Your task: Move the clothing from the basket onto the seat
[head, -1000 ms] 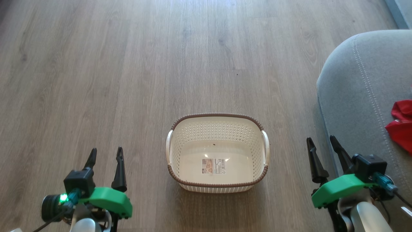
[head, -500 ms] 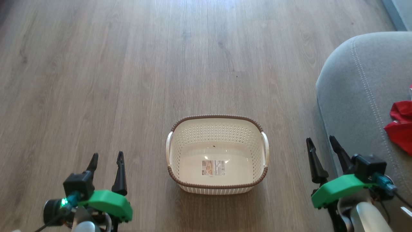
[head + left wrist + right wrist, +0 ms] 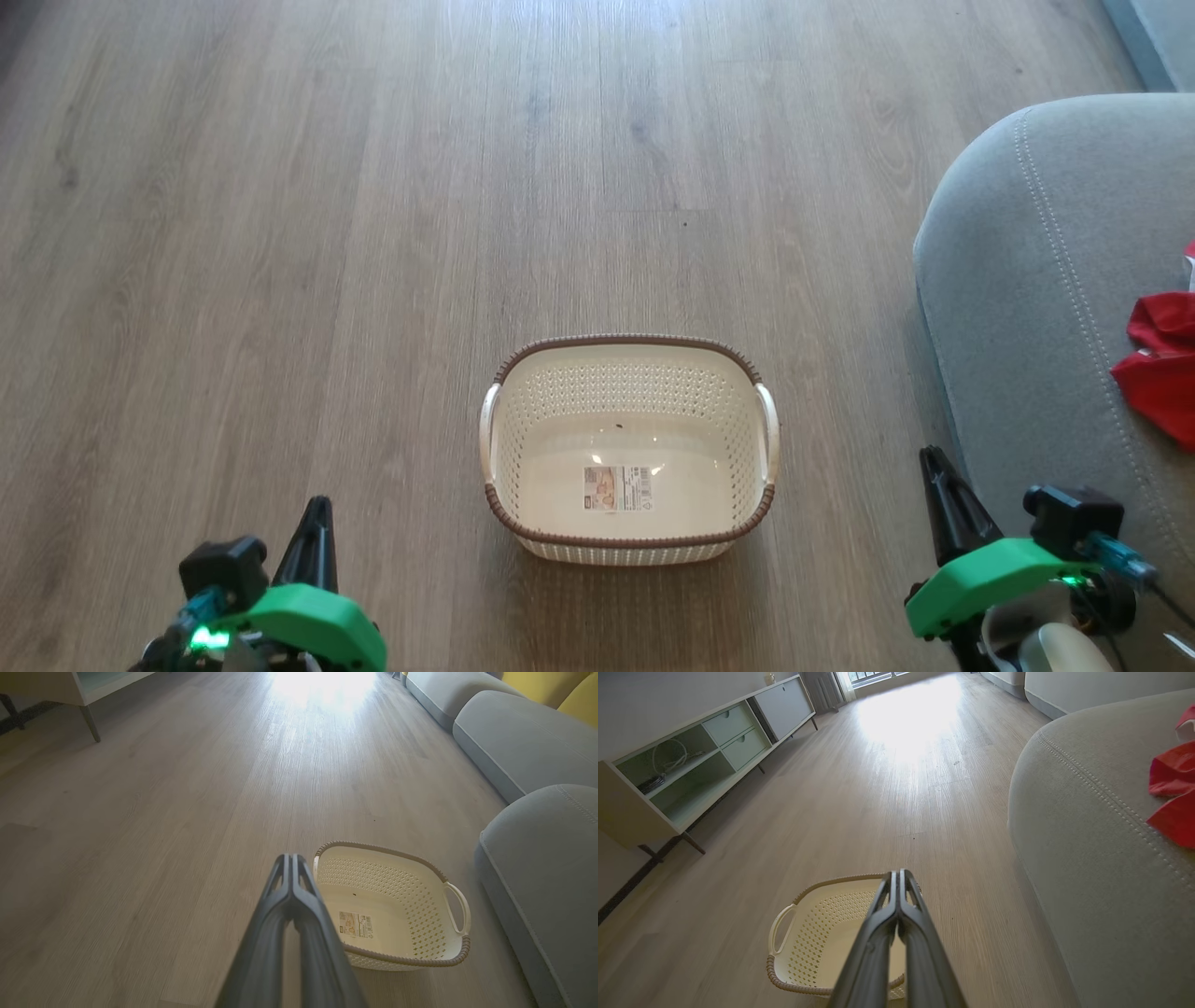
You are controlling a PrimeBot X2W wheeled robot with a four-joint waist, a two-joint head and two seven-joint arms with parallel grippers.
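Floor of pale wood-look planks (image 3: pixel 373 233): is carrying the basket, with sunlight glaring on its far end in both wrist views.
Dark two-fingered left gripper on a green mount (image 3: pixel 316 523) (image 3: pixel 290 863): is hovering over the floor's near left part, well apart from the basket; its fingers are pressing flat together.
Low pale sideboard with open shelves and drawers (image 3: pixel 691 765): is standing along the wall at the floor's left edge in the right wrist view.
Small cream plastic basket with perforated sides and a brown woven-look rim (image 3: pixel 627 341) (image 3: pixel 378 848) (image 3: pixel 831 880): is sitting upright on the floor between the two grippers, near the seat's side but apart from it; a printed label (image 3: pixel 618 487) is showing on its bare bottom.
Dark two-fingered right gripper on a green mount (image 3: pixel 938 476) (image 3: pixel 896 875): is hovering over the floor's near right part, just beside the seat's side; its fingers are closing against each other along their length.
Large light grey upholstered seat with a rounded corner (image 3: pixel 1027 308) (image 3: pixel 551 858) (image 3: pixel 1087 858): is rising from the floor's right edge; a double line of stitching is curving round its corner.
Bright red fabric clothing (image 3: pixel 1162 373) (image 3: pixel 1174 798): is lying crumpled on the seat's top, inward of the stitching; a sliver of white fabric is showing at its far edge.
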